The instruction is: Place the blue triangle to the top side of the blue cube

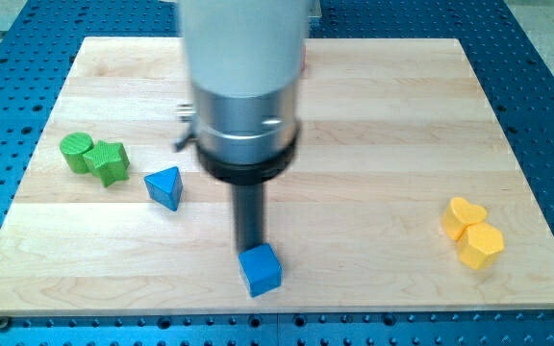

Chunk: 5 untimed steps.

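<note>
The blue triangle (165, 186) lies on the wooden board (373, 125) left of centre. The blue cube (261, 269) sits near the board's bottom edge, down and to the right of the triangle. My rod comes down from the large white and silver arm body in the middle of the view. My tip (250, 246) is right at the cube's top edge, touching it or nearly so. The tip is about 90 px right of and below the triangle.
A green cylinder (76, 151) and a green star-shaped block (110, 161) sit together at the view's left. Two yellow blocks (464, 217) (480, 245) sit together at the view's right. A blue perforated table surrounds the board.
</note>
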Each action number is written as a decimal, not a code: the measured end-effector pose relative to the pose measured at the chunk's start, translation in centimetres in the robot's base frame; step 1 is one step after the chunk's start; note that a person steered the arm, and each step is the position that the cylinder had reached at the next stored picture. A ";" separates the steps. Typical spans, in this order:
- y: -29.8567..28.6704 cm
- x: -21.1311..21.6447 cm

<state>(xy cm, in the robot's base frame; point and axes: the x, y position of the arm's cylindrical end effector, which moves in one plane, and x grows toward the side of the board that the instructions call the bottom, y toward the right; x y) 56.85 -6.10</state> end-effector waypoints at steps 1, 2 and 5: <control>-11.7 2.5; -15.1 -3.7; -4.6 -5.6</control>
<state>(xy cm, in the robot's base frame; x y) 51.26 -10.68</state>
